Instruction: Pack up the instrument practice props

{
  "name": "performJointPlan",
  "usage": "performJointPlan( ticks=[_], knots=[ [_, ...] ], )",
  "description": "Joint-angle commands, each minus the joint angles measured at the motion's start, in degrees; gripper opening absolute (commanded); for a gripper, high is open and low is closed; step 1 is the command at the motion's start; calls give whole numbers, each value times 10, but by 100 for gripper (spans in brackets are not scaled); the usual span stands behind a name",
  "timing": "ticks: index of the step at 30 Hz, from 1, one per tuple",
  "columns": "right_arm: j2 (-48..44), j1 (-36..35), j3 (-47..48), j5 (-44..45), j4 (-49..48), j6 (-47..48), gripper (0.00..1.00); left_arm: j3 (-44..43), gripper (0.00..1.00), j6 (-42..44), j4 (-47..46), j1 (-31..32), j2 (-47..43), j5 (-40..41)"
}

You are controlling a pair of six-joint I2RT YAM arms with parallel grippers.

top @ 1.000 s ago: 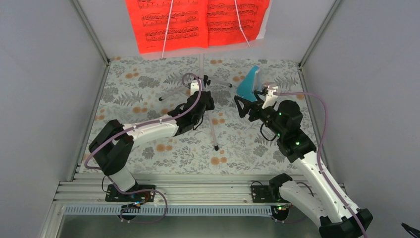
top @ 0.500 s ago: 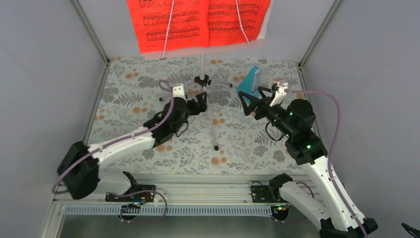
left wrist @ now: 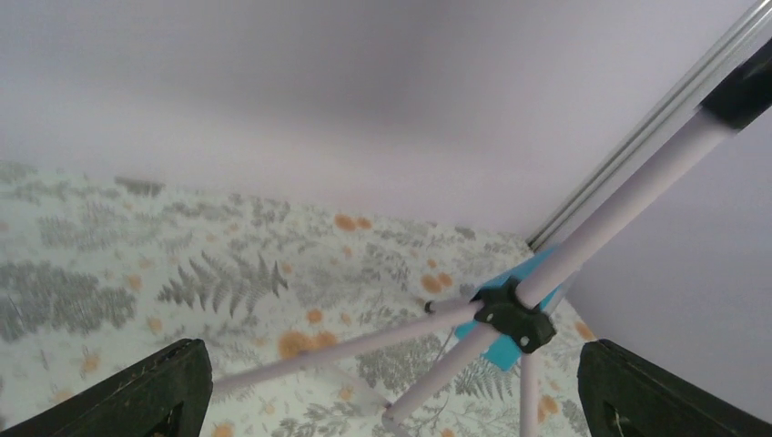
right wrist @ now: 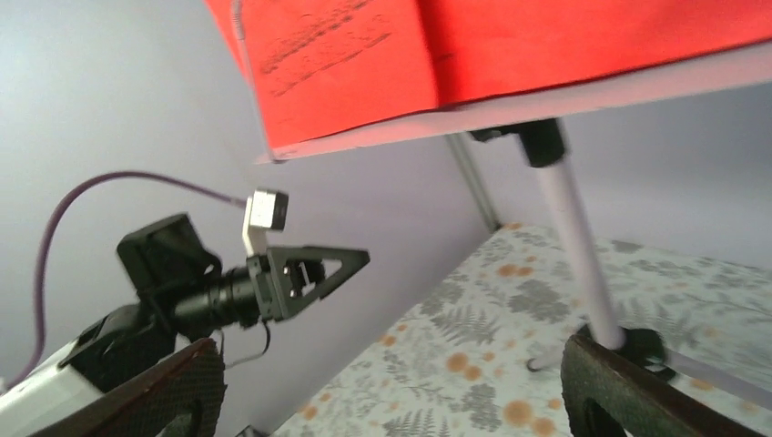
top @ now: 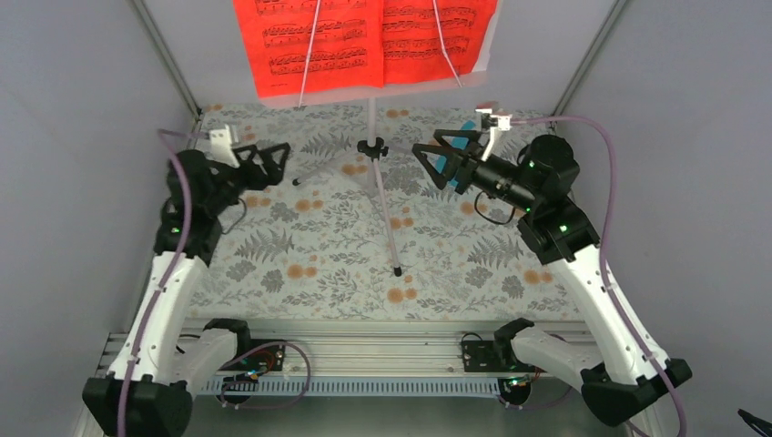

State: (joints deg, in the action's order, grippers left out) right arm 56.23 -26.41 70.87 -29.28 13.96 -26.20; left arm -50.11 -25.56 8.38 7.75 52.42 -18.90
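Observation:
The silver music stand stands at the back of the table, its tripod hub [top: 371, 146] low on the pole [right wrist: 573, 246]. Two red sheets of music [top: 364, 41] rest on its pale desk [right wrist: 583, 91]. The turquoise metronome [top: 444, 164] is mostly hidden under my right gripper [top: 423, 159], and it peeks out behind the hub [left wrist: 514, 314] as a blue patch [left wrist: 501, 350]. The right gripper [right wrist: 391, 391] is open, pointing left at the pole, with nothing between its fingers. My left gripper [top: 276, 162] is open at the far left, clear of the tripod legs, and empty [left wrist: 391, 401].
Grey walls with metal corner posts [top: 168, 55] close in the floral table [top: 309, 264] on three sides. One tripod leg [top: 390, 228] reaches toward the near edge, another [top: 319, 168] points at the left gripper. A metal rail [top: 364, 350] carries both arm bases.
The left gripper opened, let go near the tripod hub and pulled back to the far left. The right gripper rose and swung left, over the metronome.

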Motion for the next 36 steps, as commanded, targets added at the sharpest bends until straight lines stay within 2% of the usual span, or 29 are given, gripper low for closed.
performJointPlan(
  ticks=[1,3,7,11,17,22,29,36],
  knots=[
    [30,-37,58,-52,-24,-26,87,-94,99,49,90,-113,1,-241],
    [42,-54,76,-49,-26,-26,87,-129,98,45,94,-146,6,-294],
    [68,-79,110,-48,-32,-30,86,-211,97,26,106,-161,29,-351],
    [91,-101,141,-41,-35,-33,85,-274,97,-8,95,-162,46,-361],
    [107,-118,149,-38,-53,-39,85,-356,95,-10,125,-162,83,-346],
    [106,-127,144,-33,-53,-35,85,-414,83,-11,158,-161,127,-351],
    [110,-133,137,-32,-60,-33,85,-455,74,5,200,-159,166,-361],
    [112,-137,130,-36,-65,-31,85,-459,60,15,206,-134,175,-362]
  ],
)
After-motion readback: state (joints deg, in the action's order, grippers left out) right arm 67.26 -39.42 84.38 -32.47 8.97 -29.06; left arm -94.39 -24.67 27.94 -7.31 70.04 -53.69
